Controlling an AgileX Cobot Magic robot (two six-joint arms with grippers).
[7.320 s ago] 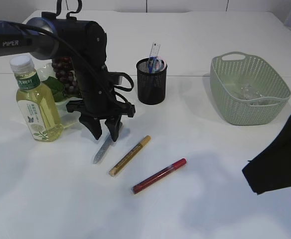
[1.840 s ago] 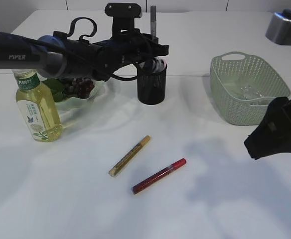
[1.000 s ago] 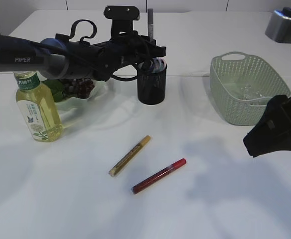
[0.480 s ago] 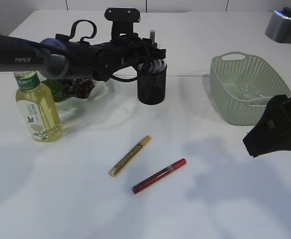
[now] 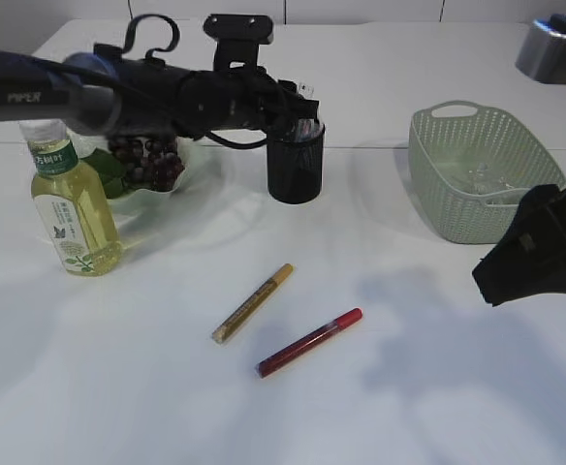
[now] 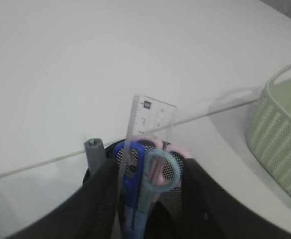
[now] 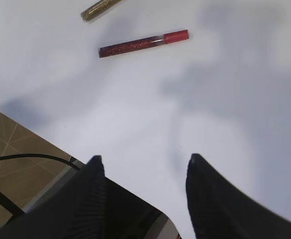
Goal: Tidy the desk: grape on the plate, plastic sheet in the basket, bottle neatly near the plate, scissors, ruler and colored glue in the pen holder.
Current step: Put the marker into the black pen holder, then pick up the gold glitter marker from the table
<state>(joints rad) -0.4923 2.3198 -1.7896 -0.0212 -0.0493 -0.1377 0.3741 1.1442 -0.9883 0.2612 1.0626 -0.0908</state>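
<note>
Black fingers of the left gripper (image 6: 144, 199) stand spread at the bottom of the left wrist view, one on each side of the mesh pen holder (image 6: 175, 196), with nothing pinched between them. Inside the holder stand blue and pink-handled scissors (image 6: 140, 172), a clear ruler (image 6: 153, 117) rising above them, and a grey glue pen (image 6: 94, 152) leaning at the left rim. In the exterior view this arm reaches across the upper left of the frame, its gripper (image 5: 298, 105) just over the pen holder (image 5: 295, 165).

Further left, the grape bunch (image 5: 147, 160) lies on the plate (image 5: 191, 172) behind the arm, and the bottle (image 5: 70, 203) of yellow drink stands upright just in front of the plate, at the left edge.

Lower down, in the middle of the white table (image 5: 409, 387), the gold glue pen (image 5: 252, 302) and the red glue pen (image 5: 308, 342) lie near each other, both slanting up to the right.

At the upper right sits the green basket (image 5: 438, 208) with the clear plastic sheet (image 5: 482, 177) inside. The right gripper (image 7: 143, 167) hangs at the lower right of the exterior view, well apart from the pens; its wrist view shows the fingers spread and empty above bare table, the red glue pen (image 7: 143, 43) near the top.
</note>
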